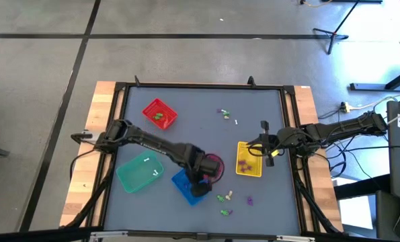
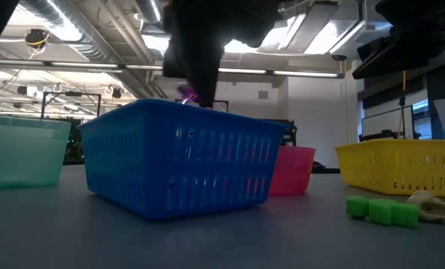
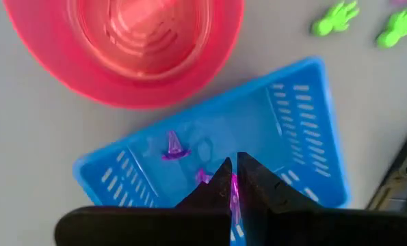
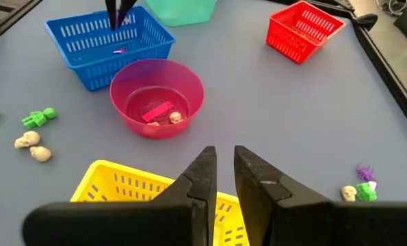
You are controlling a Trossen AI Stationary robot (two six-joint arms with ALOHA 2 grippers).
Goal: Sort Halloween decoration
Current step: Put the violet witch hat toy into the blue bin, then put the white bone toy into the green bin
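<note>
High view: the left gripper hangs over the blue basket, just beside the pink bowl; the right gripper waits over the yellow basket; loose trinkets lie near the blue basket.

Low view: a green trinket lies well clear of the blue basket.

Left wrist view: its fingers pinch a purple trinket above the blue basket, where another purple piece lies.

Right wrist view: the right gripper is nearly closed, holding nothing.
</note>
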